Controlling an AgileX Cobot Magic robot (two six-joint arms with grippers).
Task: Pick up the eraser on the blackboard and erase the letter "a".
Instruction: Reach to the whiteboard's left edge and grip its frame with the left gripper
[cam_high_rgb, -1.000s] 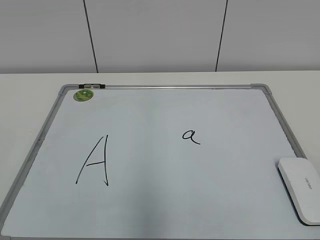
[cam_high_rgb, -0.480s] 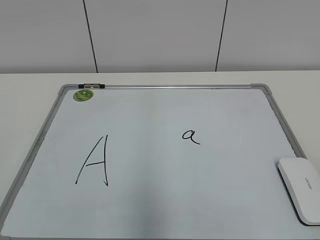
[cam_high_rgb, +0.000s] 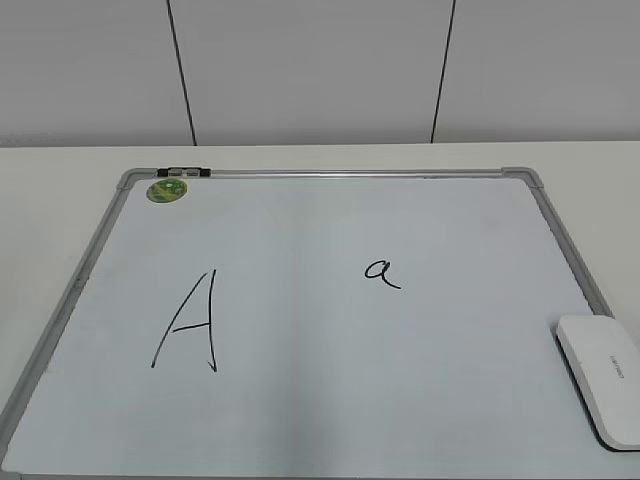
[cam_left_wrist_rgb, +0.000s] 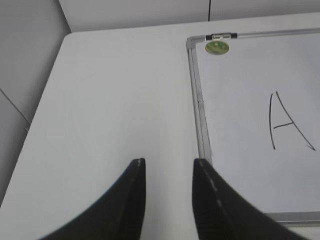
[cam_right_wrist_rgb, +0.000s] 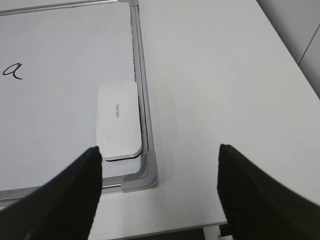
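The blackboard (cam_high_rgb: 330, 420), a pale whiteboard in a grey frame, lies flat on the white table. The white eraser (cam_high_rgb: 603, 373) lies on its near right corner; it also shows in the right wrist view (cam_right_wrist_rgb: 117, 120), beside the frame. The small letter "a" (cam_high_rgb: 381, 272) is right of the board's middle, and shows in the right wrist view (cam_right_wrist_rgb: 12, 70). My right gripper (cam_right_wrist_rgb: 159, 152) is open and empty, above the board's near right corner, short of the eraser. My left gripper (cam_left_wrist_rgb: 168, 164) is open and empty over bare table, left of the board's frame (cam_left_wrist_rgb: 201, 122). Neither gripper shows in the exterior view.
A large capital "A" (cam_high_rgb: 190, 322) is on the board's left half. A round green magnet (cam_high_rgb: 167, 189) and a black clip (cam_high_rgb: 182, 172) sit at the far left corner. The table's near edge (cam_right_wrist_rgb: 280, 45) runs close to the right gripper.
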